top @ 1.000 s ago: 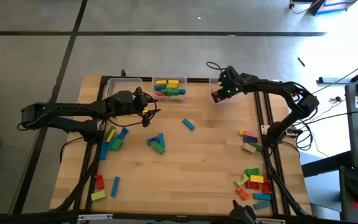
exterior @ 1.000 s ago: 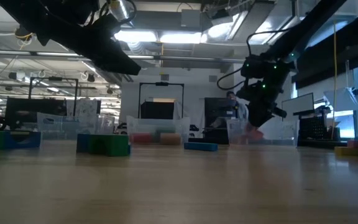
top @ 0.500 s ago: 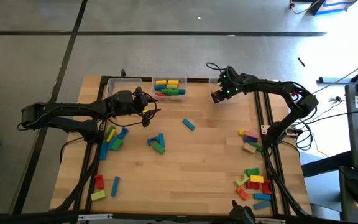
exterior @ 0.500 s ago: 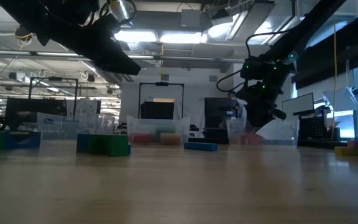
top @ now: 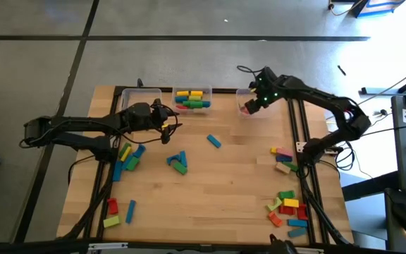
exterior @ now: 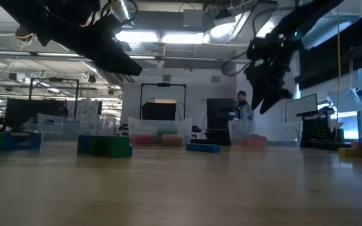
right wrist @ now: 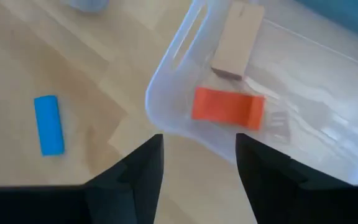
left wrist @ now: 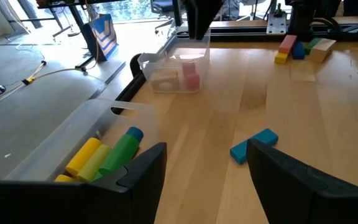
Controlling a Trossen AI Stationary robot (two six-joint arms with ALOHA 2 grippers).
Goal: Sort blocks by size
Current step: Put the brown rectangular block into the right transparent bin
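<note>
Blocks lie scattered over the bench [top: 217, 183]: a green and blue cluster [top: 178, 162] near the middle, a lone blue block [top: 213, 141] just beyond it, a heap of mixed colours [top: 287, 208] at the near right corner, a few more [top: 283, 159] by the right rail, and others [top: 127, 156] on the left side. Some are already sorted: long yellow and green cylinders fill the middle bin [top: 192, 99], and a red block [right wrist: 227, 111] and a pale wooden one [right wrist: 236, 40] lie in the right bin [right wrist: 166, 93].

They look like small rigid toy pieces, light, hard and smooth-faced, so they should not deform or break, though a smooth face could slip under a shallow pinch. The flat bars would best be taken across their narrow width at mid-length, fingers on the two long flat sides. Cylinders would likely roll away unless pinched squarely across the diameter. In the crowded heaps, an outer piece looks easier to reach than one hemmed in.

The right gripper [top: 254, 104] hangs above the right bin with its fingers apart and nothing between them. The left gripper [top: 162, 121] hovers near the far-left bin [top: 138, 97], fingers spread wide and empty, with the lone blue block ahead of it.
</note>
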